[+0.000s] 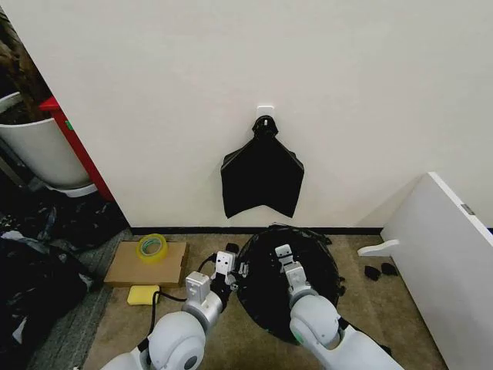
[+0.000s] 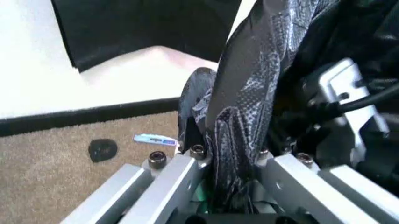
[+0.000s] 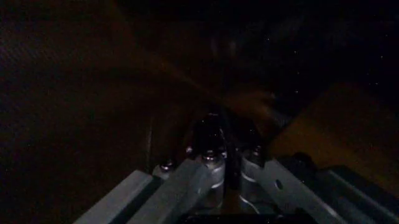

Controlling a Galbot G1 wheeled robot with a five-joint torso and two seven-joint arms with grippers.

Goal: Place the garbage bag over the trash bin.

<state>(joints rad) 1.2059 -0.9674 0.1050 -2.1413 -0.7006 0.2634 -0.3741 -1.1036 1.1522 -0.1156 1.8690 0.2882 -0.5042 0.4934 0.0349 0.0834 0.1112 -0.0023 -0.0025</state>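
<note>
The garbage bag (image 1: 289, 281) lies open as a glossy black round on the tan floor just in front of the wall, directly before you. It appears draped over something round; the trash bin itself is hidden under the black plastic, so you cannot confirm it from here.

Your left gripper (image 1: 233, 266) sits at the bag's left edge. Its wrist view shows a fold of the black film running between its metal fingers (image 2: 187, 163), which are pinched on it. Your right gripper (image 1: 282, 258) reaches into the bag's dark middle; its wrist view is nearly black, and its fingers look pressed close together, perhaps on film, though you cannot tell for sure.

Your step in hand seems to be spreading the mouth over the rim. The next move likely calls for pulling the two edges apart and down evenly, without tearing the thin film.

Further out, a black fan-shaped bundle (image 1: 262, 173) hangs on the wall, and a tape roll (image 1: 152, 247) rests on flat cardboard (image 1: 146, 264) to your left.
</note>
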